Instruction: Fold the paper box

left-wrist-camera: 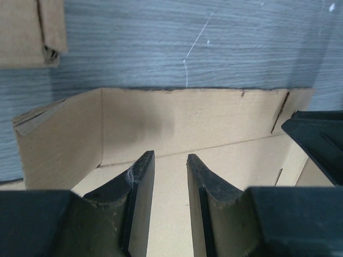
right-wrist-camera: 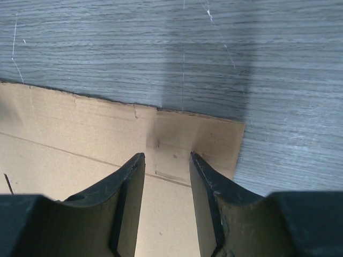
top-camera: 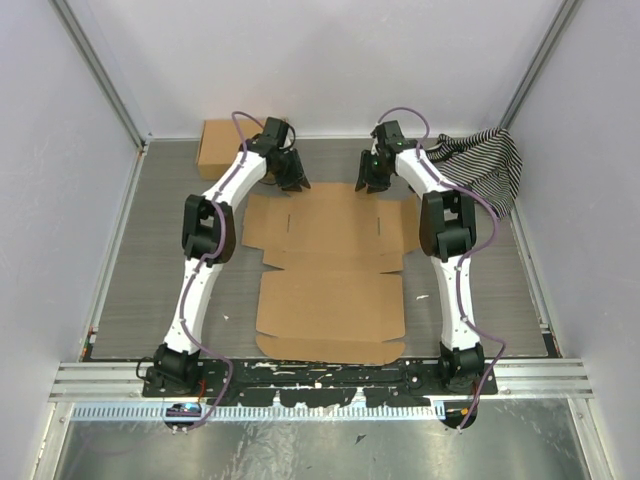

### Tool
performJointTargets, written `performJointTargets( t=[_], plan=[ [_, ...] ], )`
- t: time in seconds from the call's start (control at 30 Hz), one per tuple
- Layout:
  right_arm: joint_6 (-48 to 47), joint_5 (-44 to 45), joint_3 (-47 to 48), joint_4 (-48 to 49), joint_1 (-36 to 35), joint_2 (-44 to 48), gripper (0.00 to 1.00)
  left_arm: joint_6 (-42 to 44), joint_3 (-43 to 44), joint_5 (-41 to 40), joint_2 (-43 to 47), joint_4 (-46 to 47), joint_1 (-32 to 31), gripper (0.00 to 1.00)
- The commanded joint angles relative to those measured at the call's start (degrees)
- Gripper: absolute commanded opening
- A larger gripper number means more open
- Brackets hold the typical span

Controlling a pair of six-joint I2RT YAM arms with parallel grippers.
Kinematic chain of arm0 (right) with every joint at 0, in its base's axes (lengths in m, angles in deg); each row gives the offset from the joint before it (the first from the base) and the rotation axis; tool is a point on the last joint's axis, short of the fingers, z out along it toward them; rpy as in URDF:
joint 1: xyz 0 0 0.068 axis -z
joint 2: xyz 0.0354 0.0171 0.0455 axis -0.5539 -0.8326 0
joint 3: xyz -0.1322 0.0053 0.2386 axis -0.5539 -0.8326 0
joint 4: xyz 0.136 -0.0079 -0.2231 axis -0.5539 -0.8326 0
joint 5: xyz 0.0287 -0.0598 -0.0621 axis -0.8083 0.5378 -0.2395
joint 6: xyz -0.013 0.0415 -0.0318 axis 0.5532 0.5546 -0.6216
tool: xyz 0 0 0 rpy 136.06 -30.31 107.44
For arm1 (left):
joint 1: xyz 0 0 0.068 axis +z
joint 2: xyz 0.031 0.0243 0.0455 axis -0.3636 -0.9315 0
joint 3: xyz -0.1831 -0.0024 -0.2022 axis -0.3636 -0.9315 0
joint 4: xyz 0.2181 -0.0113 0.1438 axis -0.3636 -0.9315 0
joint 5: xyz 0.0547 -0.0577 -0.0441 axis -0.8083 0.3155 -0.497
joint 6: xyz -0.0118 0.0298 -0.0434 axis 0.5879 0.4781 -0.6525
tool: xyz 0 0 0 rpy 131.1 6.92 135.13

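Observation:
The paper box (top-camera: 330,265) lies flat and unfolded in the middle of the table, a brown die-cut sheet with flaps and slots. My left gripper (top-camera: 293,182) hovers open over its far left edge; in the left wrist view (left-wrist-camera: 170,156) the far flap (left-wrist-camera: 177,120) looks slightly raised beyond my fingertips. My right gripper (top-camera: 373,184) hovers open over the far right edge; the right wrist view (right-wrist-camera: 167,156) shows a corner tab (right-wrist-camera: 198,144) between the open fingers. Neither gripper holds anything.
A compact brown cardboard box (top-camera: 220,147) sits at the back left and shows in the left wrist view (left-wrist-camera: 32,32). A black-and-white striped cloth (top-camera: 485,160) lies at the back right. Metal frame rails bound the table at the sides and front.

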Motion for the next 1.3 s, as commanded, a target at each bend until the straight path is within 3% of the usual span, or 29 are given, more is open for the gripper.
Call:
performJointTargets(
  t=[0.0,0.3,0.57,0.9,1.03,1.27],
  plan=[
    [0.87,-0.59,-0.38,-0.44,-0.35,-0.16,0.45,1.07,0.13,-1.58,2.95,-3.0,1.65,0.38],
    [1.09,0.67,-1.77,-0.26,-0.28,-1.46,0.44,0.52,-1.7,-3.02,8.82,-6.03,7.01,0.38],
    [0.74,0.62,-2.15,-0.35,-0.25,-1.3,0.42,0.35,-2.53,-2.72,8.03,-6.74,8.27,0.37],
    [0.56,-0.72,-2.01,-0.38,0.21,-1.41,0.42,2.2,3.72,-5.58,1.14,-12.41,7.38,0.21],
    [0.73,-1.02,-2.2,-0.35,0.5,-1.44,0.42,2.39,3.03,-6.87,1.44,-11.87,7.19,0.04],
    [0.91,-1.61,-2.27,-0.2,0.77,-1.61,0.42,3.22,2.13,-10.03,2.37,-12.05,7.2,0.07]
  ],
)
